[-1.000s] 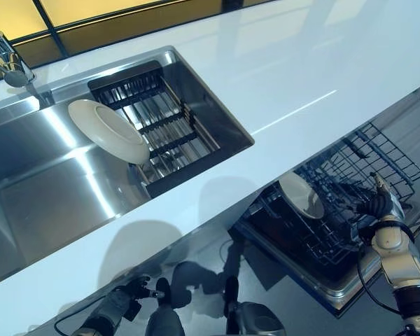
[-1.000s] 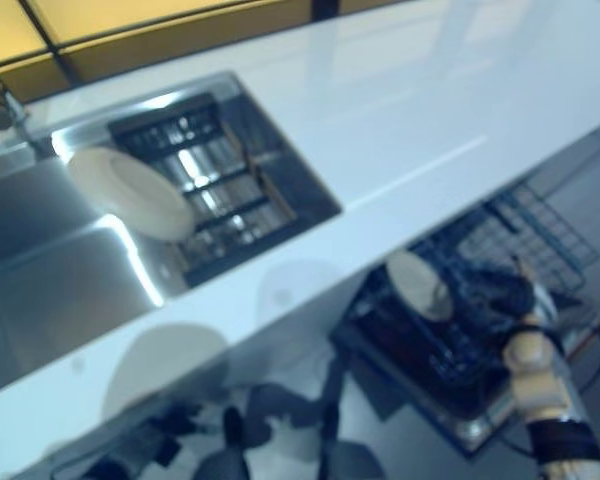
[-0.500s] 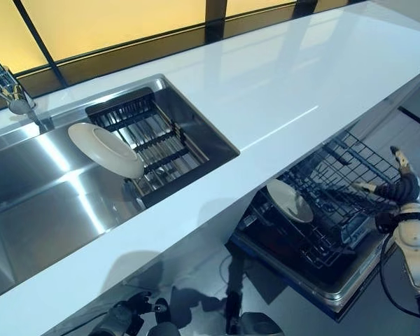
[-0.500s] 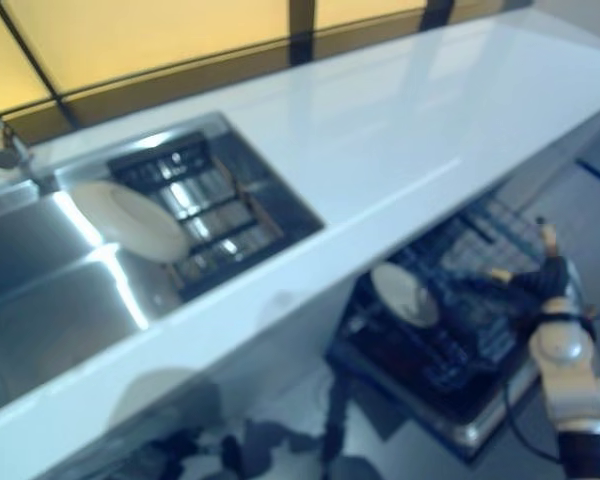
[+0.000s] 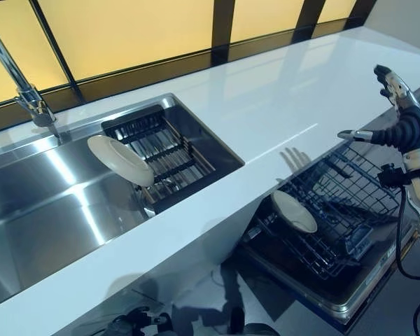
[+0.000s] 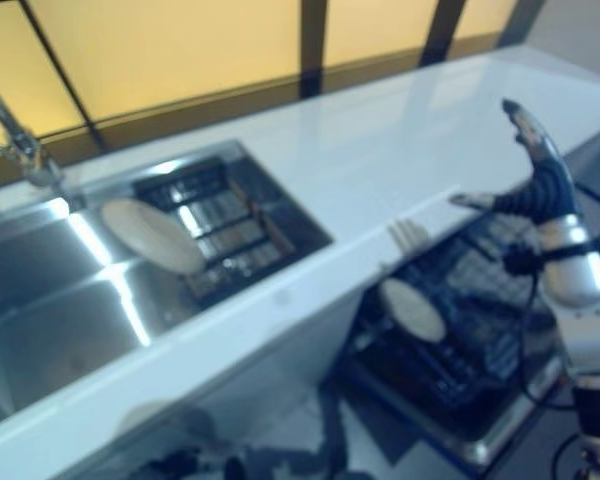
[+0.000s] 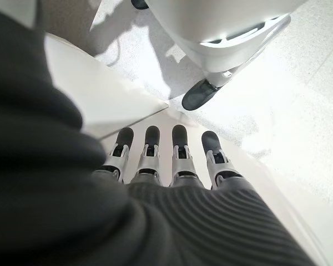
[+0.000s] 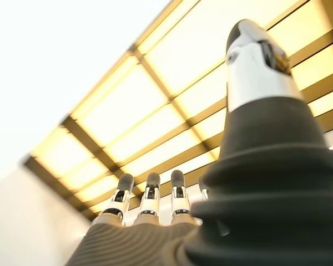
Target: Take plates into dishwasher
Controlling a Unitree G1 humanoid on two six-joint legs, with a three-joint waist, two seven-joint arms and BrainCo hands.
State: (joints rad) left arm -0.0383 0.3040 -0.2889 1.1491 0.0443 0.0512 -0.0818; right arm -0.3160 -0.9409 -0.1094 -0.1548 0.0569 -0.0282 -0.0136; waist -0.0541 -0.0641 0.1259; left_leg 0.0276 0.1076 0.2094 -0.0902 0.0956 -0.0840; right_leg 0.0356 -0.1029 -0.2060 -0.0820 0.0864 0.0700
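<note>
Two plates are in sight: one plate leans tilted against the dark drying rack inside the steel sink, and a second plate stands among the wires of the dishwasher rack, pulled out below the white counter. Raised above the counter's edge over that rack, the right hand has its fingers straight and spread, holding nothing. Low beneath the counter, the left hand also shows straight fingers, empty.

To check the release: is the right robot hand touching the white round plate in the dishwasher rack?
Apart. The left eye view shows the right robot hand raised, open, clearly away from the white round plate.
</note>
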